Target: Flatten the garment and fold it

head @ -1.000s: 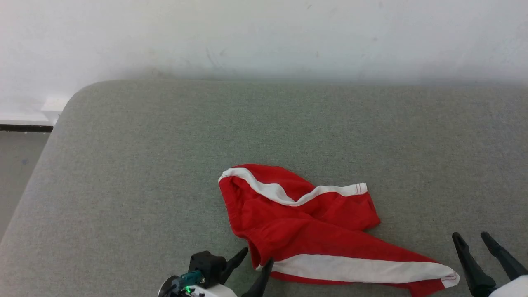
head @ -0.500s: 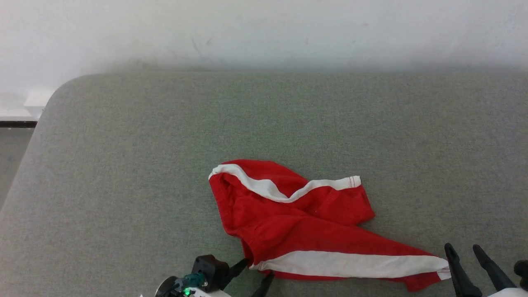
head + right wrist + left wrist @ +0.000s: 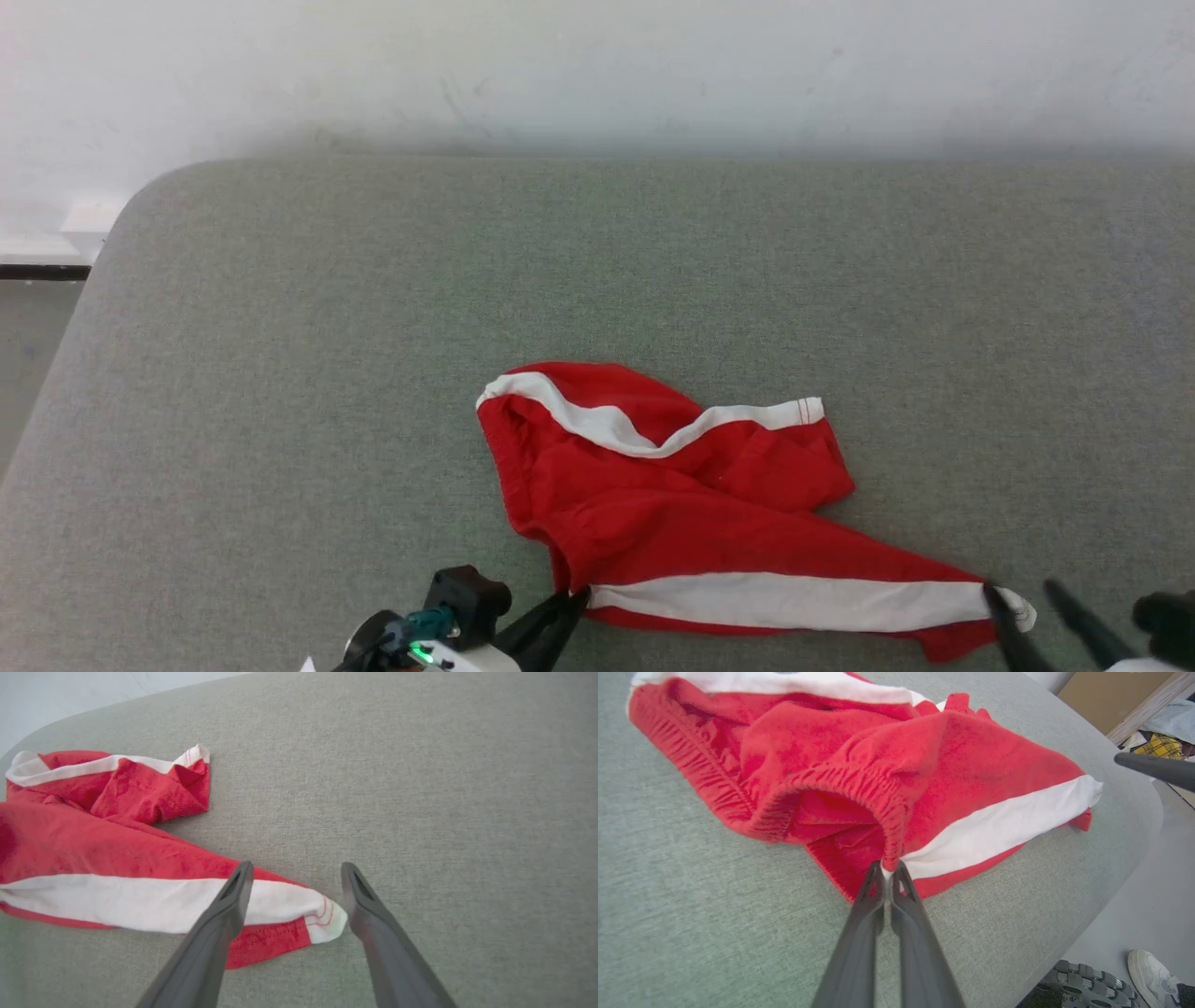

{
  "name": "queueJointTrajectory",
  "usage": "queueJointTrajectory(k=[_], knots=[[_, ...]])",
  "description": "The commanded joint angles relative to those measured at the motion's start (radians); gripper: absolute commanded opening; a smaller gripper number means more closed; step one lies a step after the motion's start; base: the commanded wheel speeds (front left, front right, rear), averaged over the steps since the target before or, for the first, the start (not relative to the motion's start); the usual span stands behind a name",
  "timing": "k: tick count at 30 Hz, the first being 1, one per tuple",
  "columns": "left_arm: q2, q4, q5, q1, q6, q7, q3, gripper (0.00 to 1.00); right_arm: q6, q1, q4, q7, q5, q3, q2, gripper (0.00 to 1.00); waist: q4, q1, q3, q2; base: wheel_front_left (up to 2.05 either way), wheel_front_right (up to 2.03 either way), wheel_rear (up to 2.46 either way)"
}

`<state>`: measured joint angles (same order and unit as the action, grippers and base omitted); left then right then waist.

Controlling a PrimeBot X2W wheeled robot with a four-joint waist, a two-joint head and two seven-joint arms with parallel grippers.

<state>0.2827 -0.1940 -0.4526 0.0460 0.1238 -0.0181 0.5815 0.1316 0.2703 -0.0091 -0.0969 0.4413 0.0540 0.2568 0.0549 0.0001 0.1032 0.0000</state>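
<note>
Our left gripper (image 3: 571,599) is clamped shut on the garment (image 3: 672,523), at its near left end. In the left wrist view we see the two dark fingers (image 3: 860,914) pressed together on the gathered elastic waistband, where the red cloth meets the end of the broad white stripe. The waistband rises from that pinch and arches open, with rumpled red folds inside it.

Our right gripper (image 3: 1019,590) stands open at the garment's near right end. From the right wrist view, its left finger lies over the white stripe close to the hem. Its right finger sits just past the hem corner, over the bare grey-green cushion (image 3: 373,373). The stitched corner of the leg lies between the two tips, and we cannot tell whether either tip touches the cloth.

The garment lies crumpled on the cushion, close to its near edge and a little right of the middle, below a white wall (image 3: 597,65). One leg stretches out flat to the right, its white stripe running along the near side from one gripper to the other. The other leg is bunched on the far side, with its stripe curving along the far edge. That leg's hem points right, well apart from both grippers.

Off the cushion's edge, the left wrist view shows a pale shoe (image 3: 1153,963) on the floor.
</note>
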Motion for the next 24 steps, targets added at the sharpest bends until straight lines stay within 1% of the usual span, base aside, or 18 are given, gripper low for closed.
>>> queueJointTrajectory(k=[1,5,7,9,13,16,24], knots=[[0.007,0.005,-0.009,-0.001,0.002,0.009,-0.006,0.00,-0.001,0.017,-0.012,-0.018,0.019,-0.017,0.010,1.00,-0.001,-0.0001,-0.004,0.0000,0.00,0.00,0.00],[0.023,0.030,-0.011,-0.016,-0.008,0.021,-0.016,0.00,-0.001,0.065,-0.059,-0.134,0.069,-0.048,0.052,1.00,-0.006,-0.0001,-0.014,0.0000,0.00,0.00,0.00],[0.026,0.042,-0.013,-0.020,-0.011,0.024,-0.017,0.00,-0.001,0.069,-0.076,-0.169,0.069,-0.042,0.053,1.00,-0.005,-0.0001,-0.018,0.0000,0.00,0.00,0.00],[0.028,0.050,-0.013,-0.020,-0.013,0.024,-0.017,0.00,-0.001,0.062,-0.085,-0.180,0.032,-0.028,0.059,1.00,-0.003,-0.0001,-0.019,0.0000,0.00,0.00,0.00],[0.025,0.063,-0.014,-0.013,-0.018,0.021,-0.014,0.00,-0.001,0.035,-0.071,-0.182,-0.120,-0.021,0.087,1.00,0.002,-0.0001,-0.012,0.0000,0.00,0.00,0.00],[0.022,0.069,-0.013,-0.005,-0.019,0.017,-0.009,0.00,-0.001,0.015,-0.051,-0.194,-0.198,-0.032,0.102,1.00,0.007,-0.0001,-0.005,0.0000,0.00,0.00,0.00],[0.021,0.071,-0.015,0.007,-0.019,0.016,0.001,0.00,-0.001,-0.039,-0.020,-0.211,-0.211,-0.110,0.145,1.00,0.014,-0.0001,0.009,0.0000,0.00,0.00,0.00]])
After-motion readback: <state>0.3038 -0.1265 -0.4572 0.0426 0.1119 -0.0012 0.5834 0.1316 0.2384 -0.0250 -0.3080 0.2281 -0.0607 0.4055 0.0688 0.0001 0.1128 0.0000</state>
